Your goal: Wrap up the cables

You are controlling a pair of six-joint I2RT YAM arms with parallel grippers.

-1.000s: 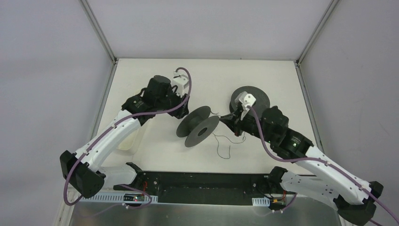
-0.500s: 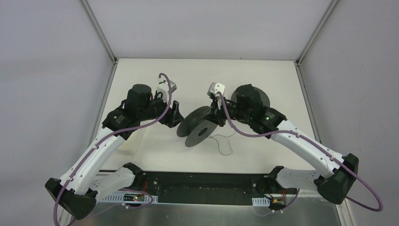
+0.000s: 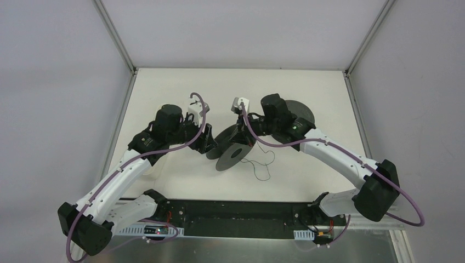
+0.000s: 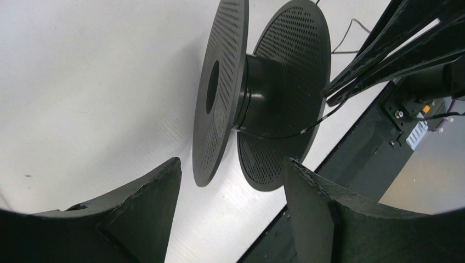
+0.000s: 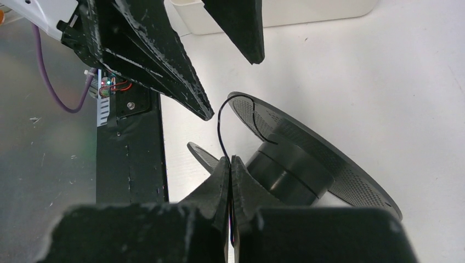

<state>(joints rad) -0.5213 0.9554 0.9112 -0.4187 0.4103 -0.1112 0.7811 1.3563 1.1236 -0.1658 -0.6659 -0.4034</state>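
right claw [image 5: 231, 164] is pinching tight, fingers pressed tip to tip, and the cable [image 5: 219, 129] is poking out from between them, so it's gripping that thin dark strand. from the tips the wire is rising, arcing over and crossing the rim of the black spool [image 5: 307, 164], running in toward the hub. in the left wrist view the same strand is stretching from those tips onto the hub, between the two perforated flanges.

left claw [image 4: 231, 170] is standing wide, nothing between its fingers. it's hovering just beside the spool's other side, near flange in front of it, apart from it as far as i can tell.

the spool is sitting on its flange rims, tilted, right between the two claws in the middle of the white table [image 3: 181, 93]. the rest of the cable is lying in loose curls on the table just beside the spool, on the side toward the arm bases.

further out, a flat black disc [image 3: 305, 112] is lying behind the right arm, and a white tub [image 5: 307, 10] is sitting partly under the left arm.
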